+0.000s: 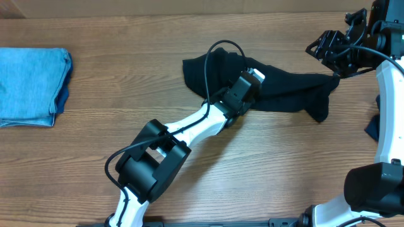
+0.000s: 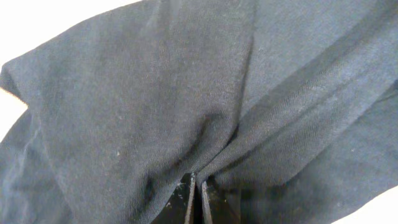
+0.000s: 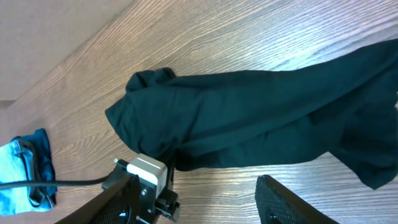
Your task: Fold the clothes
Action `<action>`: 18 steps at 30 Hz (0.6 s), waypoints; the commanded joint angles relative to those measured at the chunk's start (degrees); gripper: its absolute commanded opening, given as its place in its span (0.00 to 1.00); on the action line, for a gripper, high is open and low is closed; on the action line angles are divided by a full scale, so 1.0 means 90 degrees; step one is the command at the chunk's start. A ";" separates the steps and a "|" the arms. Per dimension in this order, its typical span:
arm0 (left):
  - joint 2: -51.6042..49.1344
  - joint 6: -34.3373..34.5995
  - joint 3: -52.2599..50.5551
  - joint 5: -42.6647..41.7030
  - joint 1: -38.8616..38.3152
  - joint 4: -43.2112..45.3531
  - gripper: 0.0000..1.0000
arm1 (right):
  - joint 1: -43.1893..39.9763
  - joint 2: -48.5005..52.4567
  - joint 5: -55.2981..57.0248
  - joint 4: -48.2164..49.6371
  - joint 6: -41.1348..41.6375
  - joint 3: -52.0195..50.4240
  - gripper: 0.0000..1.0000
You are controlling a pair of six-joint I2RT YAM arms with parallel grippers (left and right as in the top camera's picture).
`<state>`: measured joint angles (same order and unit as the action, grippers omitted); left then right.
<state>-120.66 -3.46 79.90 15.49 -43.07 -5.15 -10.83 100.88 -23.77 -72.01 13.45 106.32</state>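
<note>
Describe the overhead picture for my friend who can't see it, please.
A black garment lies crumpled in the middle of a wooden table, with the left gripper pinching its middle. The right gripper hovers near the garment's right end, and a folded blue cloth sits at the table's left edge.

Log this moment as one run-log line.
left gripper: shut on black garment | right gripper: open, near garment's right end | garment: crumpled, unfolded on table | blue clothes: folded, far left
</note>
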 commanded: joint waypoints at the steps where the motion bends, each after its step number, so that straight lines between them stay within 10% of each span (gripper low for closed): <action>1: -0.0024 -0.0019 0.0469 0.0313 0.0051 -0.0697 0.04 | 0.0024 -0.0204 -0.0058 -0.0039 -0.0175 0.0066 0.63; 18: 0.1088 0.0041 0.3058 0.1404 0.0357 -0.3878 0.04 | 0.0024 -0.0204 -0.0058 -0.0036 -0.0194 0.0066 0.63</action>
<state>-116.20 -3.42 105.21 21.23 -41.56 -37.69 -10.83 100.88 -23.79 -72.66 12.34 106.32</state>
